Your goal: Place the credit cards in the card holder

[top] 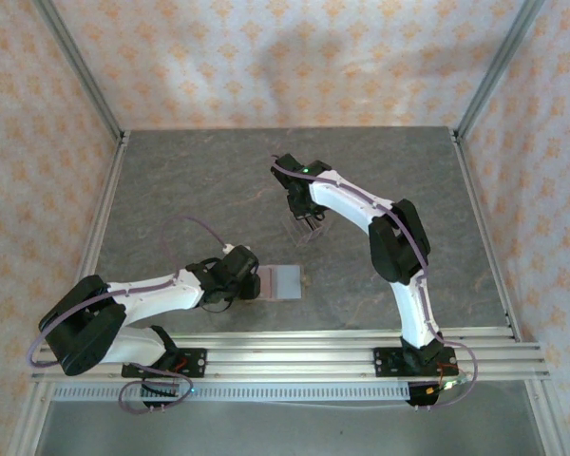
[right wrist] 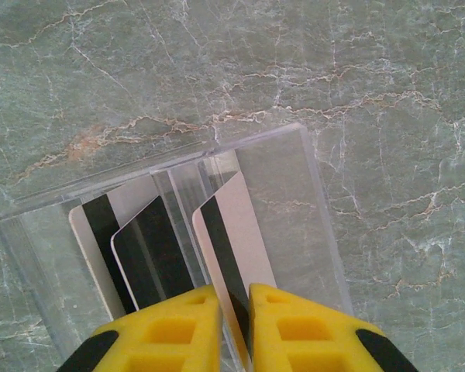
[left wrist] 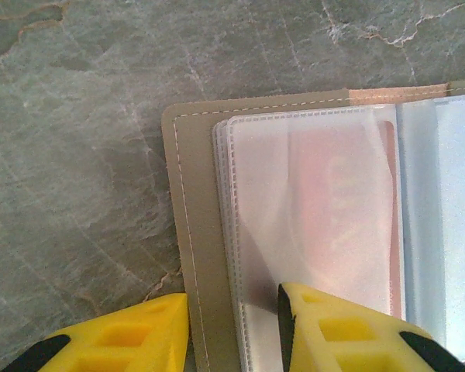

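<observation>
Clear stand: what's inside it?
Three cards with black stripes sit in slots of the clear stand; the right gripper is part open around the rightmost card. Their lower ends are hidden behind its yellow fingers.

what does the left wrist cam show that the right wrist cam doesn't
Left wrist: the open card holder, its clear sleeves with a reddish card inside, and the left gripper open over its edge. Right wrist: a clear stand holding three striped credit cards, with the right gripper part open around one. Both: grey marbled tabletop and yellow fingertips.
</observation>
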Controlling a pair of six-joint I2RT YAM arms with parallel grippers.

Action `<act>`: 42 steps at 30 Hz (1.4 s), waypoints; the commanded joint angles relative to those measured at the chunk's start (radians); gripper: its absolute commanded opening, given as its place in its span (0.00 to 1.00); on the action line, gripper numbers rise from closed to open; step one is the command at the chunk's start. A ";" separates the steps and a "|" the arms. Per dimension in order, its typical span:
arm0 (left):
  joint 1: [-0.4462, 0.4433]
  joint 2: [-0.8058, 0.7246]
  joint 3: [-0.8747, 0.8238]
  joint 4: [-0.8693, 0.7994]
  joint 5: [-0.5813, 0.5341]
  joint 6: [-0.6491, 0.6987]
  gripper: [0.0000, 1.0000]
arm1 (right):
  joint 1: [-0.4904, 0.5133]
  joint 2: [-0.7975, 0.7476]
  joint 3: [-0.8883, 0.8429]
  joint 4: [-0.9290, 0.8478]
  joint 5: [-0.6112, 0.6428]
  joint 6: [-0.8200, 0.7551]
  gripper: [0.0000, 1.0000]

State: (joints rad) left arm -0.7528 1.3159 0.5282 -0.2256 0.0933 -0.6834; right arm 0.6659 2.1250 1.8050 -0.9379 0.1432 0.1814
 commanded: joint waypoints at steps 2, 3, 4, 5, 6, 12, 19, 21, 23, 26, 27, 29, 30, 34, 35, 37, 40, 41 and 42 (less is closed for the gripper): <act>-0.004 0.006 -0.023 -0.014 -0.038 -0.016 0.35 | -0.005 -0.005 0.010 -0.051 0.034 -0.012 0.18; -0.003 0.007 -0.023 -0.014 -0.038 -0.016 0.35 | -0.005 -0.005 0.010 -0.052 0.034 -0.015 0.16; -0.004 0.006 -0.023 -0.015 -0.037 -0.016 0.35 | -0.004 -0.005 0.010 -0.050 0.034 -0.015 0.14; -0.004 0.006 -0.023 -0.016 -0.038 -0.016 0.35 | -0.005 -0.004 0.012 -0.051 0.035 -0.015 0.14; -0.004 0.003 -0.023 -0.016 -0.038 -0.016 0.35 | -0.005 -0.004 0.014 -0.052 0.031 -0.015 0.14; -0.004 0.007 -0.025 -0.017 -0.040 -0.016 0.35 | -0.005 -0.022 0.004 -0.037 -0.041 -0.017 0.25; -0.003 0.008 -0.024 -0.015 -0.038 -0.016 0.35 | -0.017 -0.045 -0.010 -0.017 -0.093 -0.010 0.27; -0.003 0.008 -0.024 -0.015 -0.038 -0.016 0.35 | -0.020 -0.051 -0.012 -0.014 -0.097 -0.010 0.28; -0.003 0.008 -0.023 -0.015 -0.038 -0.015 0.35 | -0.024 -0.051 -0.011 -0.015 -0.100 -0.008 0.29; -0.003 0.011 -0.023 -0.015 -0.038 -0.015 0.35 | -0.036 -0.054 -0.013 -0.008 -0.121 -0.001 0.29; -0.003 0.009 -0.023 -0.016 -0.038 -0.016 0.35 | -0.040 -0.054 -0.016 -0.005 -0.127 0.000 0.29; -0.003 0.012 -0.023 -0.015 -0.036 -0.015 0.35 | -0.042 -0.056 -0.016 -0.003 -0.126 0.002 0.28; -0.003 0.013 -0.021 -0.015 -0.037 -0.014 0.35 | -0.043 -0.054 -0.015 -0.004 -0.123 0.002 0.28; -0.004 0.017 -0.018 -0.015 -0.037 -0.012 0.35 | -0.043 -0.054 -0.013 -0.006 -0.111 0.001 0.25; -0.003 0.019 -0.017 -0.015 -0.035 -0.011 0.35 | -0.043 -0.053 -0.011 -0.008 -0.108 0.000 0.25; -0.003 0.020 -0.016 -0.015 -0.035 -0.011 0.35 | -0.043 -0.049 -0.007 -0.013 -0.106 -0.002 0.24; -0.003 0.020 -0.013 -0.017 -0.035 -0.010 0.35 | -0.043 -0.045 -0.007 -0.016 -0.097 -0.003 0.21; -0.004 0.021 -0.011 -0.018 -0.035 -0.010 0.35 | -0.043 -0.045 -0.007 -0.018 -0.096 -0.003 0.20; -0.003 0.020 -0.011 -0.018 -0.035 -0.010 0.35 | -0.043 -0.046 -0.007 -0.018 -0.097 -0.003 0.19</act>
State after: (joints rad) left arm -0.7528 1.3167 0.5282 -0.2256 0.0933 -0.6834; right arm 0.6266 2.1117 1.8034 -0.9417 0.0219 0.1749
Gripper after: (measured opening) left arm 0.349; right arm 0.196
